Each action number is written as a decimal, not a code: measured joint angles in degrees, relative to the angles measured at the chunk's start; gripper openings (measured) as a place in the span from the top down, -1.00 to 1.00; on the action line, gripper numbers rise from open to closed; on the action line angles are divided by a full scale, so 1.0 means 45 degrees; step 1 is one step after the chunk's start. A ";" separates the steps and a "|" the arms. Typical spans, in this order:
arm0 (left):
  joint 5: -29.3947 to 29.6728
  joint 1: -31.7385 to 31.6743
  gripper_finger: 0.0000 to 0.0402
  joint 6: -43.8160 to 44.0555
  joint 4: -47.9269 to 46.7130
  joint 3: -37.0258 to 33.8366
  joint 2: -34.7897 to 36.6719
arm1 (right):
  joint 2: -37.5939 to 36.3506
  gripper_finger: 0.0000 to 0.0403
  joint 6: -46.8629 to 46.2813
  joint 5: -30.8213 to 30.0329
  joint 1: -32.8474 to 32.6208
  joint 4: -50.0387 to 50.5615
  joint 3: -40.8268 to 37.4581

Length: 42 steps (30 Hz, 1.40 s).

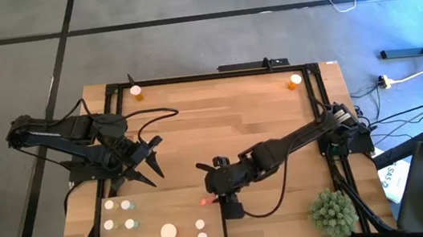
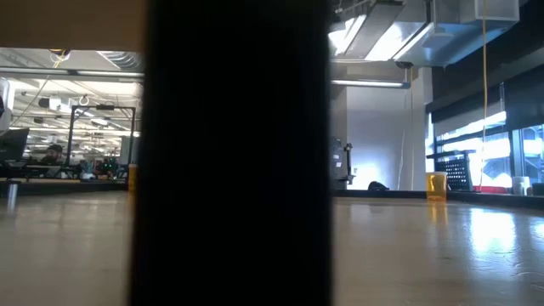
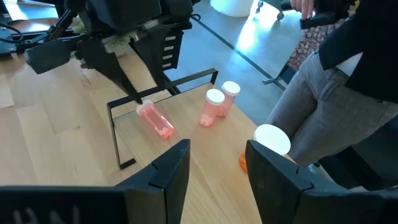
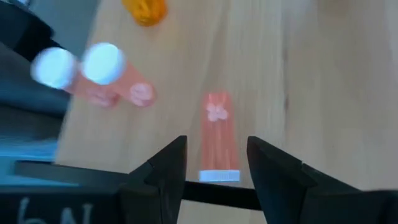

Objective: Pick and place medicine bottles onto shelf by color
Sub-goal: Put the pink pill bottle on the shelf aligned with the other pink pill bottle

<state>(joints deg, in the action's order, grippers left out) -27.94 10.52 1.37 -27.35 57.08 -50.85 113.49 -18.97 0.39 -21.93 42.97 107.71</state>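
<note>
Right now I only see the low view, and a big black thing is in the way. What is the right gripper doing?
Observer: The right gripper is above a pink bottle that lies on its side.
Operator: Is it squeezing it?
Observer: No, its fingers are open, with the bottle below them.
Operator: Any more bottles near?
Observer: Yes, two more pink bottles stand upright close by.

Left arm reaches in from the table's left edge, elbow folded, its left gripper [image 1: 151, 154] held above the boards with fingers [image 3: 168, 171] apart and nothing between them. Right arm stretches across from the right edge, wrist angled low, right gripper [image 1: 212, 200] near the front edge, fingers [image 4: 165, 168] parted.
</note>
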 joint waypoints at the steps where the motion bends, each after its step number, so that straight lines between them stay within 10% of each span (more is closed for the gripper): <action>1: 0.0002 0.0000 0.26 0.0000 0.0000 0.0000 0.0000 | -0.0010 0.16 -0.0009 0.0124 0.0002 0.0048 0.0009; 31: 0.0432 0.0000 0.26 0.0000 -0.0008 0.0005 -0.0005 | 0.1406 0.16 0.1704 -0.0260 0.1219 0.7724 0.5868; 42: 0.0437 0.0005 0.26 0.0000 -0.0086 0.0005 -0.0005 | 0.2186 0.16 0.1656 0.0554 0.1224 0.6739 0.5952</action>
<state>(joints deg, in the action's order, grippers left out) -25.98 10.55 1.37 -27.74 57.10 -50.87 123.33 -11.52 2.88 -16.43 73.30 134.50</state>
